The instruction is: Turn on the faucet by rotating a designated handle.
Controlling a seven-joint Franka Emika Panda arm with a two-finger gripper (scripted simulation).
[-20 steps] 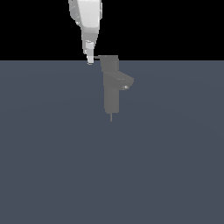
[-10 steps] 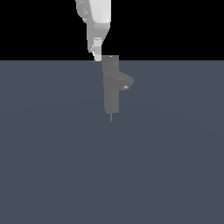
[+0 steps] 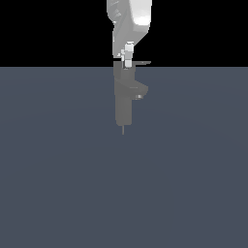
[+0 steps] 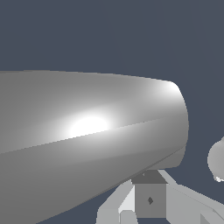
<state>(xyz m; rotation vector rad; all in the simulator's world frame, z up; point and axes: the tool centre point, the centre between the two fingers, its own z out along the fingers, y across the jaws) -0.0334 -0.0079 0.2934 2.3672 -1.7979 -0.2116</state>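
You see the small matte grey faucet [image 3: 123,99], an upright squarish column, standing on the dark blue-grey floor [image 3: 58,184] near the middle of the exterior view, with its stubby spout [image 3: 139,92] pointing to the exterior view's right. On its top sits the light grey handle [image 3: 140,63]; its thin flat arm runs almost level, out toward the exterior view's right. This long axis is what your next move depends on, I judge: the push must go across the arm, not along it.

The white gripper [image 3: 128,62] hangs at the hub end of the handle, just at the top of the column, so the free tip of the lever lies to the exterior view's right of it. The white robot arm [image 3: 130,22] comes down nearly vertical from above.

Whether the fingers are apart or together, you cannot tell: the exterior view is too small, and in the wrist view a large pale grey rounded body [image 4: 87,131] fills the picture.
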